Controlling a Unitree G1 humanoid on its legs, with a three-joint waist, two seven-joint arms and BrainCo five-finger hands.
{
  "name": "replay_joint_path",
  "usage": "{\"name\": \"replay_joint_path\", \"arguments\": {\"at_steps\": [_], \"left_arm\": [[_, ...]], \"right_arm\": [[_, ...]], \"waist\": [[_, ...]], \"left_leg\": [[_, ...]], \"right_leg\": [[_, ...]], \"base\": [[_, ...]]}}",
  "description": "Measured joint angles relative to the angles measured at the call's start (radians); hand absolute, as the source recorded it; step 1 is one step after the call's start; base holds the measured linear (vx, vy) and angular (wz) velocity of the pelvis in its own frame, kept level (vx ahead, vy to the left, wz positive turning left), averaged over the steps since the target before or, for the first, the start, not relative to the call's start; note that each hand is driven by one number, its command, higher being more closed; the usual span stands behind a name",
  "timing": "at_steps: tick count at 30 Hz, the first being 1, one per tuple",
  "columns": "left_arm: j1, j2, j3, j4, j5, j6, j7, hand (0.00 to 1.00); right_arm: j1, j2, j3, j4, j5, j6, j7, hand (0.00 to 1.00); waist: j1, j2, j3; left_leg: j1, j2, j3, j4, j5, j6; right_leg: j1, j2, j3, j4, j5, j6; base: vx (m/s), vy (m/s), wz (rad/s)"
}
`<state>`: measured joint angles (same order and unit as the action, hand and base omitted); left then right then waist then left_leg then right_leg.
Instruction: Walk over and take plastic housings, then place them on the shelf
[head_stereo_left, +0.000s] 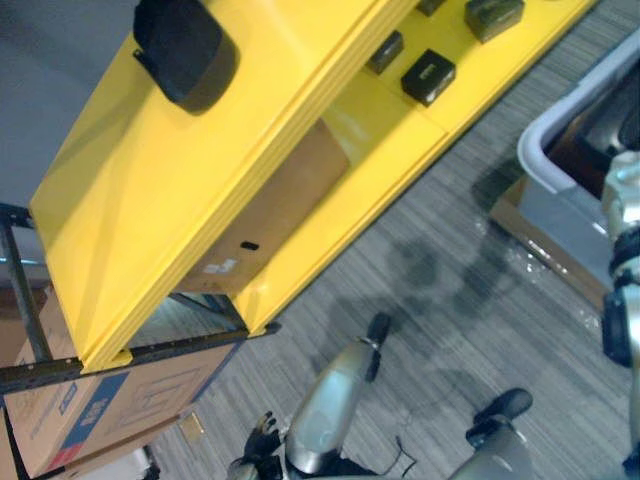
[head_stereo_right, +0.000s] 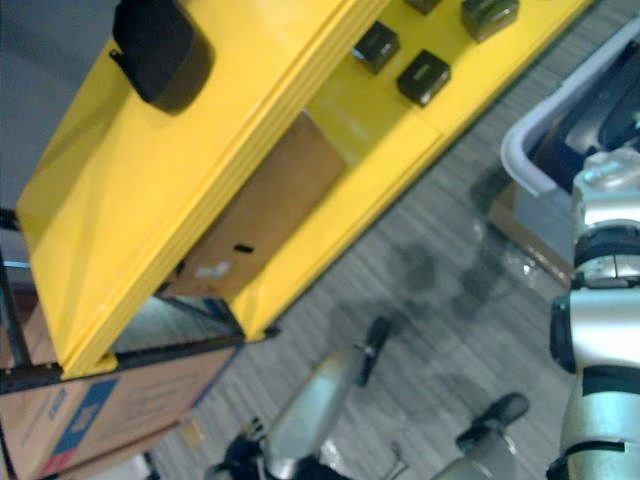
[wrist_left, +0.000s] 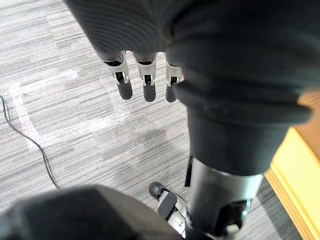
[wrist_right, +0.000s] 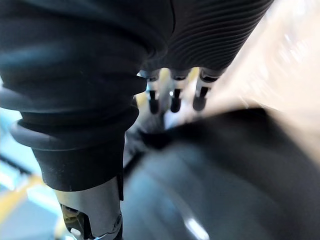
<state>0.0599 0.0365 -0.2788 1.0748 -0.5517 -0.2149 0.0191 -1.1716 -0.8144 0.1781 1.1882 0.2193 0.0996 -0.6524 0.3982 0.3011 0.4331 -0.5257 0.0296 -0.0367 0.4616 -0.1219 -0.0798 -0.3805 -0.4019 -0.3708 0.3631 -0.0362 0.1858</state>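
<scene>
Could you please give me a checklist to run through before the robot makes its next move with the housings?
1. Left hand free: ok, fingers straight above the floor, holding nothing.
2. Right hand ready to grasp: ok, fingers straight, curled round nothing.
3. Housing under the right hand: cannot tell; a dark curved thing lies below the fingers, too blurred to identify.
4. Bin close by: ok, it stands beside the right arm.
5. Room on the yellow shelf: ok, one black housing lies on top, with bare surface next to it.
</scene>
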Motion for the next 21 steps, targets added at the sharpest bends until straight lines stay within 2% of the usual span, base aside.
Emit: {"name": "replay_joint_path", "arguments": {"at_steps": [1,4,9,14,15,21], "left_arm": [[0.0,0.001,0.0,0.001,0.0,0.0,0.0,0.0],[0.0,0.001,0.0,0.001,0.0,0.0,0.0,0.0],[0.0,-0.001,0.0,0.005,-0.001,-0.002,0.0,0.0],[0.0,-0.001,0.0,0.006,-0.002,-0.002,0.0,0.0],[0.0,-0.001,0.0,0.006,-0.002,-0.002,0.0,0.0],[-0.001,-0.001,0.0,0.006,-0.005,-0.003,0.0,0.0]], "right_arm": [[0.0,-0.004,0.0,0.0,-0.008,-0.008,0.036,0.0],[0.0,-0.014,0.0,0.0,-0.028,-0.01,0.057,0.0],[0.003,-0.014,-0.044,0.001,-0.027,0.028,-0.035,0.0],[0.007,-0.013,-0.044,-0.008,-0.038,0.081,-0.046,0.0],[0.007,-0.013,-0.044,-0.009,-0.038,0.085,-0.046,1.0],[0.007,-0.015,-0.039,-0.021,-0.05,0.134,-0.022,1.0]], "waist": [[-0.003,0.0,0.0],[-0.003,0.001,0.0],[-0.001,0.001,0.0],[0.0,0.001,0.0],[0.0,0.001,-0.001],[0.001,0.001,-0.001]], "left_leg": [[0.0,0.002,0.004,0.0,0.0,0.0],[0.002,0.009,0.017,0.0,-0.001,0.0],[0.001,0.01,0.017,0.001,-0.002,0.001],[0.001,0.009,0.017,0.001,-0.002,0.001],[0.001,0.009,0.017,0.001,-0.002,0.001],[0.001,0.008,0.017,0.001,-0.002,0.001]], "right_leg": [[-0.003,0.001,0.005,0.001,0.0,0.0],[-0.011,0.005,0.016,0.001,0.001,-0.002],[-0.012,0.006,0.016,-0.001,0.003,-0.003],[-0.009,0.006,0.015,-0.004,0.004,-0.002],[-0.009,0.006,0.015,-0.004,0.004,-0.002],[-0.009,0.005,0.015,-0.003,0.004,-0.002]], "base": [[-0.01,-0.002,-0.12],[-0.01,-0.001,-0.11],[0.0,0.0,-0.01],[0.0,0.0,0.0],[0.0,0.0,0.0],[0.0,0.0,0.0]]}}
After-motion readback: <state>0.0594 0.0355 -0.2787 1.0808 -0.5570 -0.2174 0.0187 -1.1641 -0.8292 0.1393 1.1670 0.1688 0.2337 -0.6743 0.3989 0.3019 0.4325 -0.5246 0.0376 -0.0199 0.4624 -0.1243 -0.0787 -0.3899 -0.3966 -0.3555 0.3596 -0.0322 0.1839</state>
